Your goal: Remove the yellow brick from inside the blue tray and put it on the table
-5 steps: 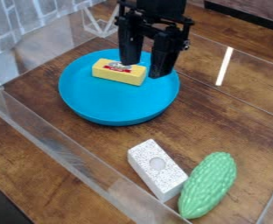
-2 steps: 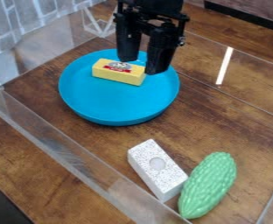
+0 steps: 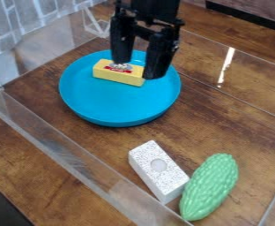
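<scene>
The yellow brick [image 3: 120, 71] bears a red-and-dark mark on top. The blue tray [image 3: 105, 101] is bright, plain blue. The table [image 3: 234, 110] is dark brown, glossy wood grain. The tool [image 3: 143, 64] is black. A near block [image 3: 159, 169] is white and speckled; right of it, a bumpy green object [image 3: 210, 186].

Single black arm enters from top edge, wrist pitched steeply downward. Gripper [image 3: 143, 60] points almost straight down, approx. vertical. Two long dark fingers [image 3: 123, 44] hang side by side w/ a clear gap between them, jaws spread apart. Fingertips low; nothing seen clamped between the fingers. Upper arm cropped by frame.
</scene>
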Motion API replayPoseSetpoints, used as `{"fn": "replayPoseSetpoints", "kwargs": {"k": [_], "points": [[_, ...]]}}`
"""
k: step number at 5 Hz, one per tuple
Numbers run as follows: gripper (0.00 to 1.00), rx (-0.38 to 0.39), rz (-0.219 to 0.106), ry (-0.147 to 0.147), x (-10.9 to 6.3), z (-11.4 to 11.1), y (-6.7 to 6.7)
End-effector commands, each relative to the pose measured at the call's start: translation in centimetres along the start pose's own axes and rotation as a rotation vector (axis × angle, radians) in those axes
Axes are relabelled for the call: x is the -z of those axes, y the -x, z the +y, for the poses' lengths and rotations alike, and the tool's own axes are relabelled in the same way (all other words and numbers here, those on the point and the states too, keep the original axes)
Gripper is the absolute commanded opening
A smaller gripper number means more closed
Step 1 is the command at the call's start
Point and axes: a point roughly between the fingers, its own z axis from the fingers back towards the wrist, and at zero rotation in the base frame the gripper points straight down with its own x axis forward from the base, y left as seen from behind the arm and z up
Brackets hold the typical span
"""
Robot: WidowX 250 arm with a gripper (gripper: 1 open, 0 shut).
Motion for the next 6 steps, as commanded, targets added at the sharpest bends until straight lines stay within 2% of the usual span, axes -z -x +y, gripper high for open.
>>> {"fn": "replayPoseSetpoints", "kwargs": {"k": [1, 6], "points": [[1.00, 0.005, -0.054, -0.022, -1.2, 0.9, -0.7], [1.00, 0.005, -0.050, -0.025, 0.5, 2.0, -2.2]]}}
